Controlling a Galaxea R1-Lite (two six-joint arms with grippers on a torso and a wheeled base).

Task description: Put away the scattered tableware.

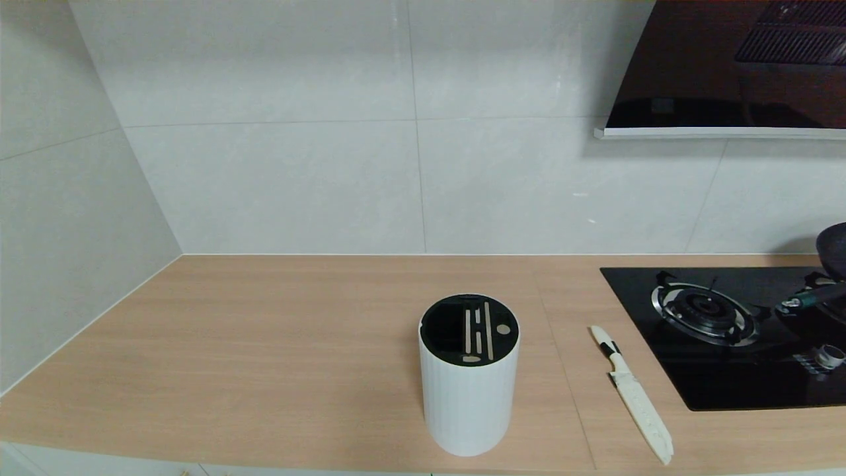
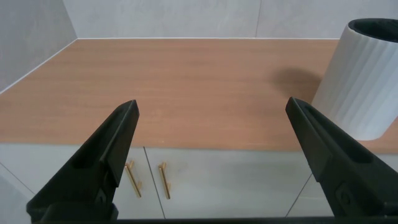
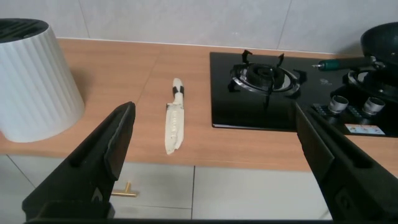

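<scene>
my right end effector (image 3: 212,124) and left end effector (image 2: 211,112) both wide and empty, knife (image 1: 631,393) lies on surface (image 1: 264,344) between holder (image 1: 469,390) and stove (image 1: 714,377), so i'd grip its far handle crosswise with the right, coming straight down.

A wooden counter (image 1: 264,344) carries a white ribbed holder (image 1: 469,396), upright near the front edge. A white knife (image 1: 632,393) lies flat at the holder's 3 o'clock, apart from it, tip pointing to 5. A black hob (image 1: 727,357) sits at 2 o'clock.
</scene>
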